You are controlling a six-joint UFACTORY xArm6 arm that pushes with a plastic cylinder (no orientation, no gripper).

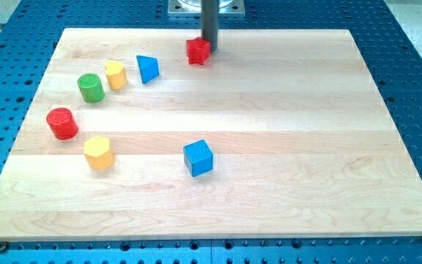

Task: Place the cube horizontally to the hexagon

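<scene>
Near edge: blue cube (198, 158), alone at 6 o'clock of board centre, w/ yellow hexagon (98, 152) well apart at its 9, nearly level already. Red cylinder (62, 123) sits just at the hexagon's 11. Far side: my tip (210, 48) touches a small red block (198, 51) at 12. No jaws on me, just a rod. Risks: I drag the red block along when leaving; an off-centre push spins the cube out of line.
</scene>
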